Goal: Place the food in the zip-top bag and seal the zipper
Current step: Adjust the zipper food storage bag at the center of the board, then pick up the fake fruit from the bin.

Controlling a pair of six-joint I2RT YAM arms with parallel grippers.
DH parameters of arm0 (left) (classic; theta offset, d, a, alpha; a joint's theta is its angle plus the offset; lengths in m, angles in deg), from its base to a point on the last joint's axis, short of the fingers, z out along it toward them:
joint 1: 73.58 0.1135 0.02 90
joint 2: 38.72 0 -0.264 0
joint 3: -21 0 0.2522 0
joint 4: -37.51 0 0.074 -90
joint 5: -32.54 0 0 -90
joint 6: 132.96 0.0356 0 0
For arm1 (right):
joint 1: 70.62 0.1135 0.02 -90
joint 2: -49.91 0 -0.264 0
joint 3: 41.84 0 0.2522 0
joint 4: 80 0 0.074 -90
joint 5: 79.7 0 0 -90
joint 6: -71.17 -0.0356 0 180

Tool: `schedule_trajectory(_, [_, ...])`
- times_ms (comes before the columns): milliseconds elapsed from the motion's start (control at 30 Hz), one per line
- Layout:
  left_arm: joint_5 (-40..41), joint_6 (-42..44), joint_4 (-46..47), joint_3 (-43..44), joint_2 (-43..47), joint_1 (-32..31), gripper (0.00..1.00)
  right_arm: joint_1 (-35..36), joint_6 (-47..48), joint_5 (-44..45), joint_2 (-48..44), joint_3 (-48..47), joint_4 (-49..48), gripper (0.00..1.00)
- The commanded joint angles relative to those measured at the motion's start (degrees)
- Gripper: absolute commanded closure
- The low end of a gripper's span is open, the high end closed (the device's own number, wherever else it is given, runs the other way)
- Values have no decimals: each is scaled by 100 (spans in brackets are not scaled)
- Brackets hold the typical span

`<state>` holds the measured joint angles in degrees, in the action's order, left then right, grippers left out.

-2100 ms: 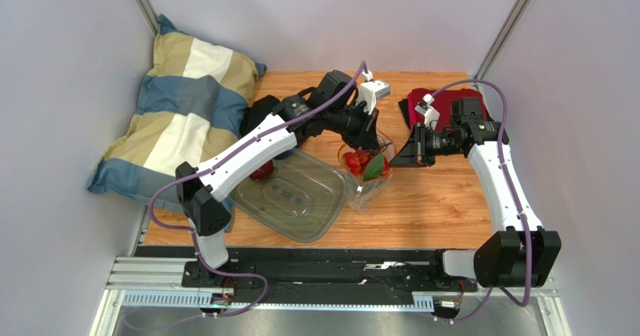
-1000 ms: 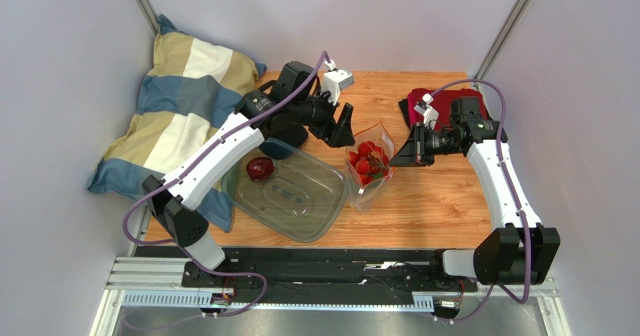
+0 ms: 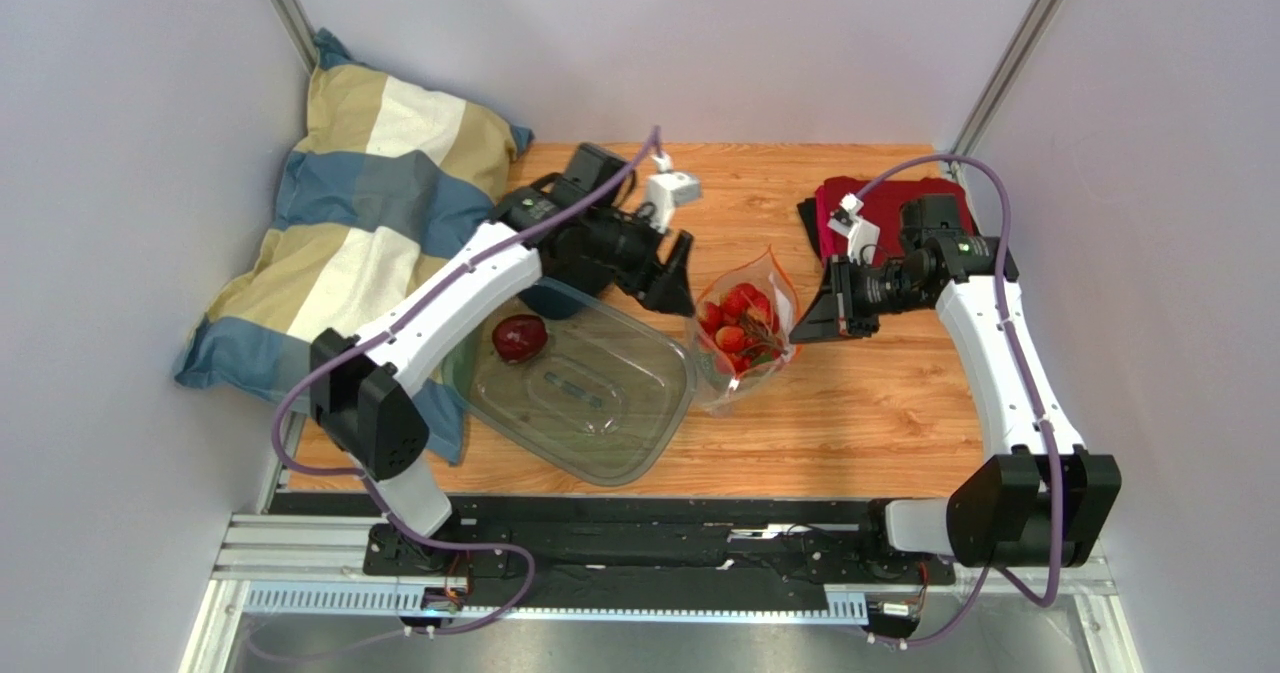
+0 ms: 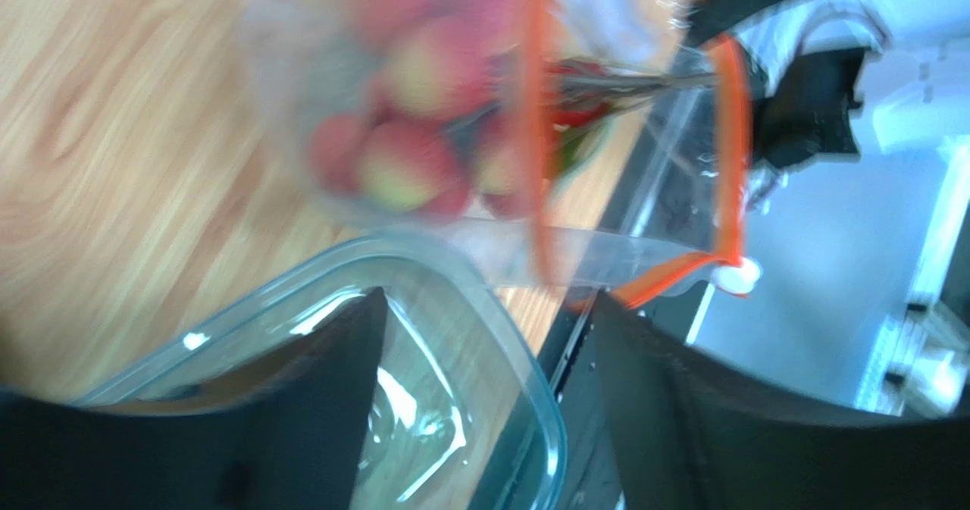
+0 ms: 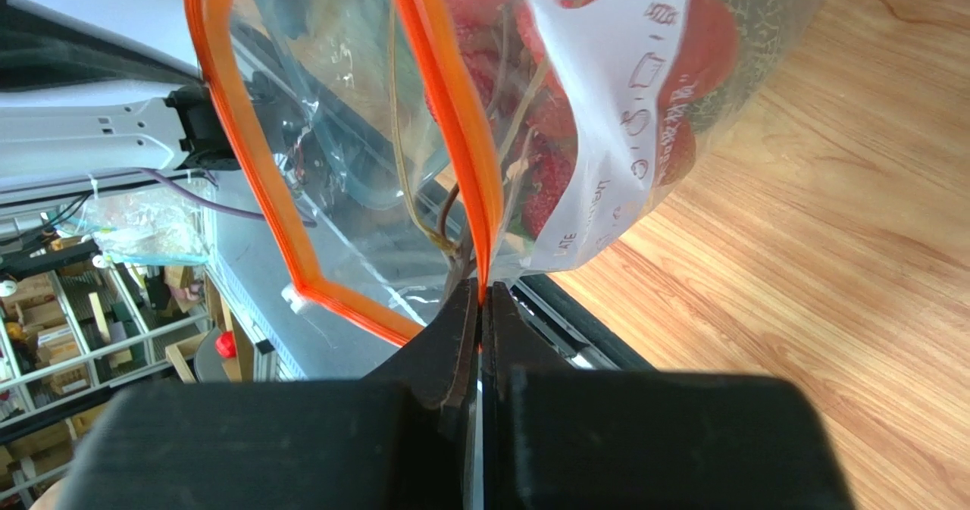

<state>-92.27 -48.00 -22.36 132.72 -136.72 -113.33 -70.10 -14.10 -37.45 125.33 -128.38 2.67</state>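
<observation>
The clear zip-top bag (image 3: pixel 739 331) stands mid-table with the bunch of small red-and-yellow fruits (image 4: pixel 424 135) inside. My right gripper (image 5: pixel 483 296) is shut on the orange zipper (image 5: pixel 455 89) at the bag's right edge and holds the mouth up. The white slider (image 5: pixel 294 298) sits at the strip's far end. A green netted melon (image 5: pixel 761 44) shows through the bag wall behind the white label (image 5: pixel 615 112). My left gripper (image 4: pixel 487 301) hangs open and empty just left of the bag, above the tub's rim. The dark red fruit (image 3: pixel 520 337) lies at the tub's left side.
A clear plastic tub (image 3: pixel 579 388) lies left of the bag under the left arm. A striped pillow (image 3: pixel 361 223) fills the back left. A red cloth (image 3: pixel 887 201) lies at the back right behind the right wrist. Bare wood runs along the front right.
The left gripper pulled back from over the bag mouth, leaving the fruit bunch inside, and now sits slightly lower beside the bag. The right gripper kept its hold on the zipper.
</observation>
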Motion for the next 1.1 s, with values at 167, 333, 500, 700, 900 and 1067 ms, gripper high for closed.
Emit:
schedule_trajectory(167, [-150, 2170, -992, -996, 1617, 1978, 9, 28, 19, -121, -89, -211, -175, 100])
schedule_trajectory(333, [1148, 3500, -1498, -1646, 1258, 2375, 11, 28, -25, -147, -36, -308, -202, 100])
schedule_trajectory(500, [1845, 3905, -1165, -2008, 1055, 2410, 11, 37, -43, -121, -36, -352, -211, 100])
schedule_trajectory(700, [2329, 4256, -655, -2263, 677, 2402, 11, 37, -69, -165, 96, -360, -228, 100])
schedule_trajectory(900, [2602, 4389, -469, -2430, 132, 2357, 10, 37, -69, -165, 131, -413, -202, 100])
schedule_trajectory(1067, [2602, 4362, -373, -2597, -62, 2244, 11, 28, -60, -147, 149, -448, -211, 100])
